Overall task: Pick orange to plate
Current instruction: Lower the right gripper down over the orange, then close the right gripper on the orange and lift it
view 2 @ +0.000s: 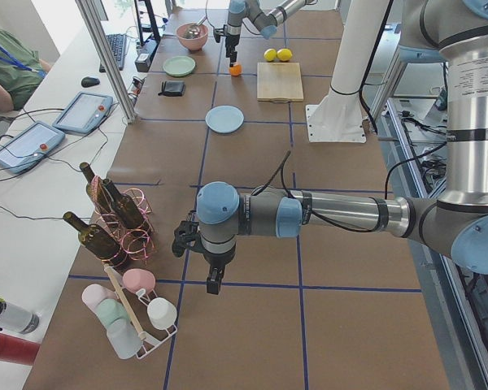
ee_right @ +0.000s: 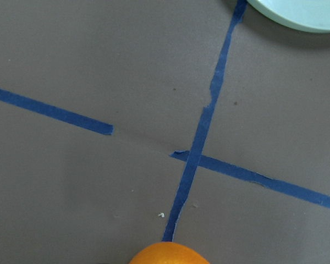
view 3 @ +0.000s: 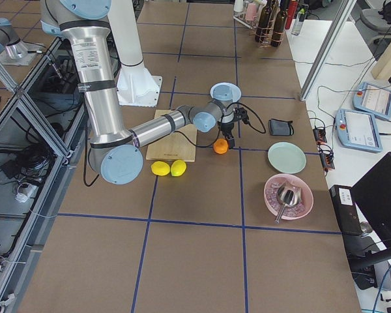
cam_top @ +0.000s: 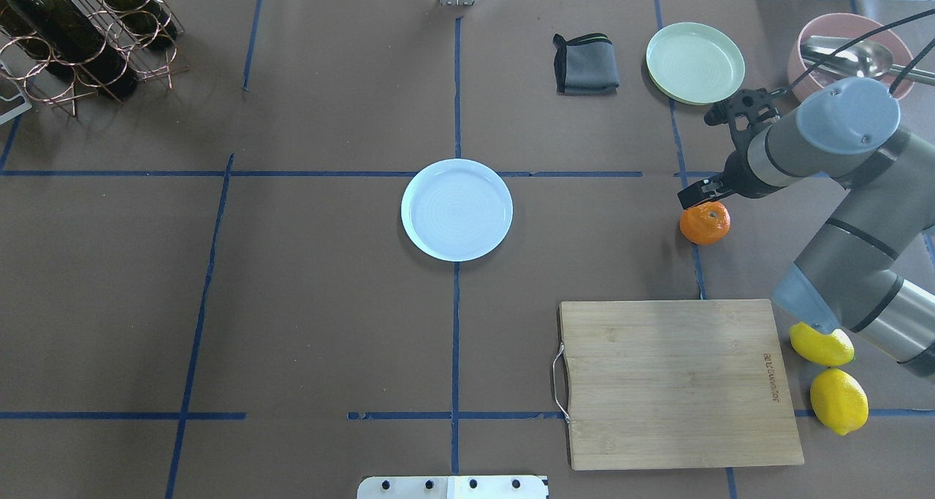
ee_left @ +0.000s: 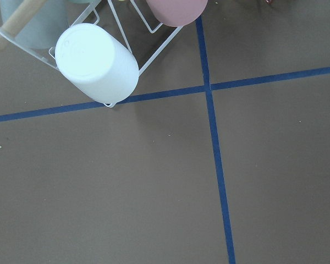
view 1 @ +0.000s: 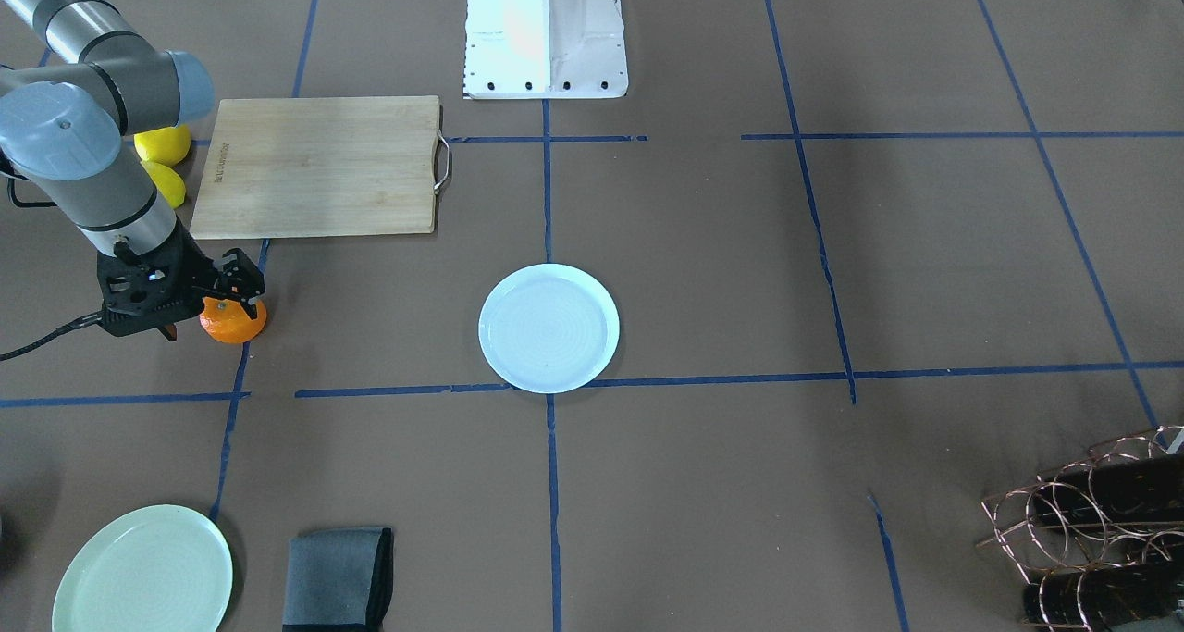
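Orange point(cam_top: 704, 223) is sitting on the brown table, on the right side as seen from overhead, with its left edge over a blue tape line point(cam_top: 687, 152). It is resting on the table surface, not lifted. The right gripper point(cam_top: 700, 191) is hanging just over the orange's far side, its black fingers pointing down and overlapping the top of the fruit in the front-facing view. The fingers are spread wide open; whether they are touching the orange, I cannot tell. In the right wrist view only the top of the orange is peeking in at the bottom edge, with tape running away from it.

The plate point(cam_top: 456, 210) is lying at the centre of the table on a tape crossing, well to the left of the orange and apart from it.

A board point(cam_top: 676, 382) is lying near of the orange, with two lemons point(cam_top: 838, 400) just off its right edge. A green plate point(cam_top: 695, 62) is sitting far of the orange, and a folded cloth point(cam_top: 586, 63) is lying just left of that plate.

The left gripper point(view 2: 214, 284) is hovering over bare table at the other end, beside a cup rack point(view 2: 134, 317). It is showing only in the side view, so I cannot tell how its fingers are standing.
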Tool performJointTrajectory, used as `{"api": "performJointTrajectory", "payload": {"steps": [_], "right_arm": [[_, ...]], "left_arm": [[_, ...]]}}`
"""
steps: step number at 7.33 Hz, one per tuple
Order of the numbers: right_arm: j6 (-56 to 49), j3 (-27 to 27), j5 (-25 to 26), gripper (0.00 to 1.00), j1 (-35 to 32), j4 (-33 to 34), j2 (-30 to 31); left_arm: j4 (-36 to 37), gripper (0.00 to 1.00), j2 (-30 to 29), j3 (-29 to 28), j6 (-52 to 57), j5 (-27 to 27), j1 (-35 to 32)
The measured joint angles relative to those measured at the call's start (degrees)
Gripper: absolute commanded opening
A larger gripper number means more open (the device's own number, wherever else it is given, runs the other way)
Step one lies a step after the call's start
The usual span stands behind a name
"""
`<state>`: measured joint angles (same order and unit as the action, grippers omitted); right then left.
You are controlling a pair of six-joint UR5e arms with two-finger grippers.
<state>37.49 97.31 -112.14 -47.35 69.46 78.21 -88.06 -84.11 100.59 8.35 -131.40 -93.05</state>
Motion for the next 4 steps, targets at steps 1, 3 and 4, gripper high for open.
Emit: {"api": "performJointTrajectory", "payload": {"steps": [1,3,4], "right_arm": [[0.33,-0.43,0.38,1.00,0.62,-0.56,0.14],[0.53,-0.74,0.89,1.00,1.55,-0.86,0.42],[0.55,-1.13,1.39,1.00,2.14,-0.89,0.46]], "left_arm": [[0.00,1.00,0.00,0.11,0.00,0.00,-0.01],[-0.02,1.00,-0.05,0.22,0.00,0.00,0.00],[-0.06,1.00,-0.08,0.32,0.00,0.00,0.01]]}}
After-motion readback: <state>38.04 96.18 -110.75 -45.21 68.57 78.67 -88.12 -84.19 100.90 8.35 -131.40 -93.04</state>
